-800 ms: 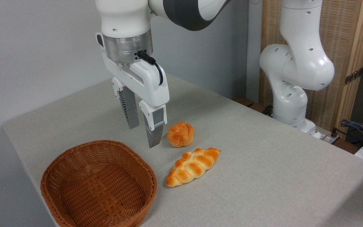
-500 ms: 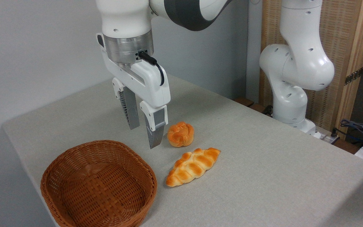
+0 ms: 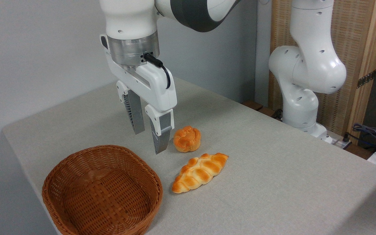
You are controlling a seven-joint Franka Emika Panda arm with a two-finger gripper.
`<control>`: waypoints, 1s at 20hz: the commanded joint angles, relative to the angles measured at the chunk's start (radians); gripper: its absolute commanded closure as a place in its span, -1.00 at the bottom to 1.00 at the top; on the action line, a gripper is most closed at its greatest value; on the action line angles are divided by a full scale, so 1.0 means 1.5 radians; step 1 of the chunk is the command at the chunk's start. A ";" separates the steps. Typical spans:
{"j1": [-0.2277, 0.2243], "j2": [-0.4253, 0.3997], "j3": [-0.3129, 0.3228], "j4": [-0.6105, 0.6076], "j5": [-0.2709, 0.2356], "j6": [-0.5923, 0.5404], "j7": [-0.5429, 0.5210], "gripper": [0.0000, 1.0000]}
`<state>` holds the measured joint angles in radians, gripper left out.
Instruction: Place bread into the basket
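Here, the bun [image 3: 187,139] is sitting on the grey table [image 3: 273,169], its knotted top facing up; being round, it is showing no clear long axis and is pointing no particular way. It is lying to the upper right of the basket [image 3: 101,191], well clear of its rim, with nothing touching it. The gripper [image 3: 148,140] is hanging above the table just left of the bun, between the bun and the basket's far edge, its fingers [image 3: 160,137] pointing down. The jaws are standing spread apart with a visible gap, holding nothing. The nearer finger's tip is hovering much higher than the bun, though whether it is level with the bun in depth cannot be told. The basket is sitting empty at the table's near left corner. A braided loaf [image 3: 199,172] is lying right of the basket and just below the bun, apart from both, its long axis slanting from lower left to upper right.
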<state>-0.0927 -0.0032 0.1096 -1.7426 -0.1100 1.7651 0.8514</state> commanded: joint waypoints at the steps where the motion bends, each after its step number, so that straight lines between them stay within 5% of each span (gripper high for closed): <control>1: -0.004 0.001 0.006 0.006 -0.004 0.003 -0.006 -1.00; 20: -0.005 0.000 0.006 0.006 -0.004 -0.007 -0.002 -1.00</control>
<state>-0.0928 -0.0032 0.1098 -1.7426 -0.1100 1.7650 0.8514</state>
